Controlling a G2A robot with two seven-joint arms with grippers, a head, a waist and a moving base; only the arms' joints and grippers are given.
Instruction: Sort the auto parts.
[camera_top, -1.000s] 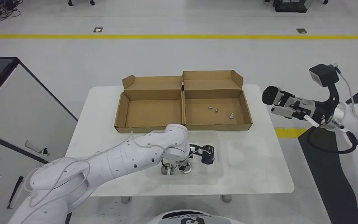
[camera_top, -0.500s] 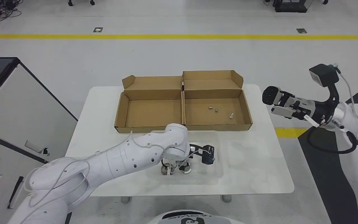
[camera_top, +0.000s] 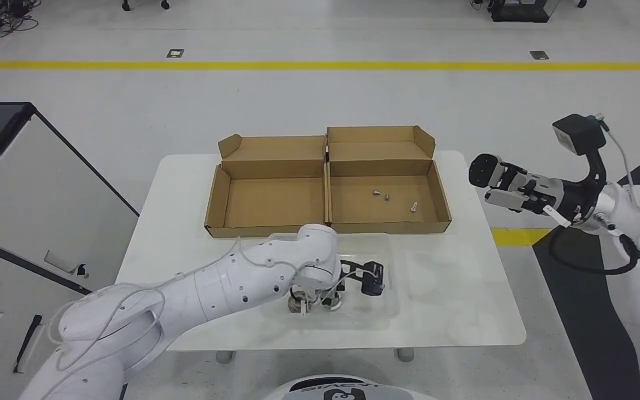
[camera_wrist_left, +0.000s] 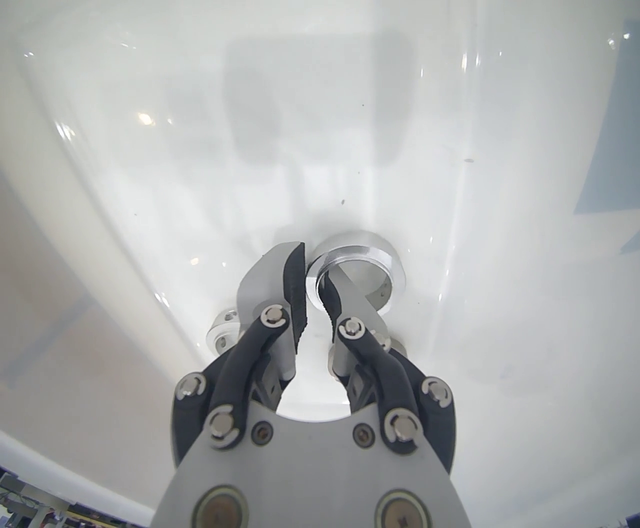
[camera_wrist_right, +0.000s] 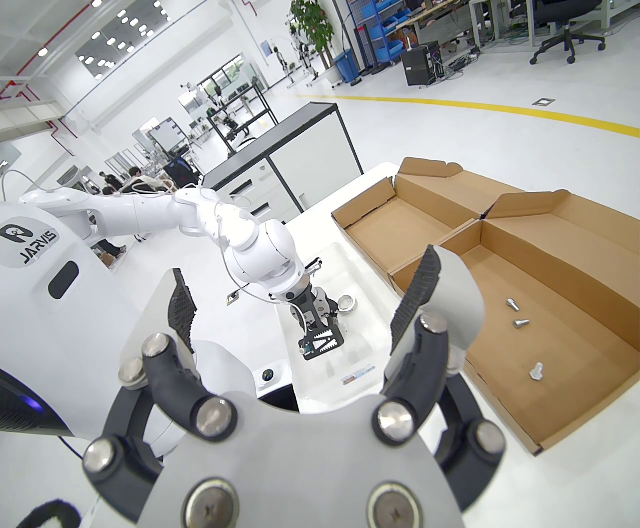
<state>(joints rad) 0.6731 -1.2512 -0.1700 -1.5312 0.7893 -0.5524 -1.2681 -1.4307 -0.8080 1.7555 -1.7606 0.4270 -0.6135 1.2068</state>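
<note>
— Metal ring (camera_wrist_left: 367, 252) lies on the floor of the white tray (camera_wrist_left: 350, 125), on the robot's side of the table (camera_top: 450, 300). How is it held?

— The left gripper (camera_wrist_left: 310, 267) has one finger down inside the bore and the other outside, pressed together on the ring's wall. I judge that a thin pinch on smooth metal.

— So what makes the lift go well?

— Straight up, slowly, with the wrist level. A ring held by one side of its wall probably wants to swing or slip. A flanged part (camera_wrist_left: 222, 330) also sits just beside the outer finger, and a sideways drag could knock it.

— Where should it go?

— Three bolts (camera_top: 388, 196) lie in the right cardboard box (camera_top: 350, 205). The left cardboard box (camera_top: 265, 200) looks the likelier home for a ring, though that is a guess.

— And the other arm?

— The right gripper (camera_top: 486, 181) hangs with its fingers spread wide, off the table's right side and well apart from both boxes, so it is out of the path. Lower the ring close to the cardboard before letting go, or it may roll.
</note>
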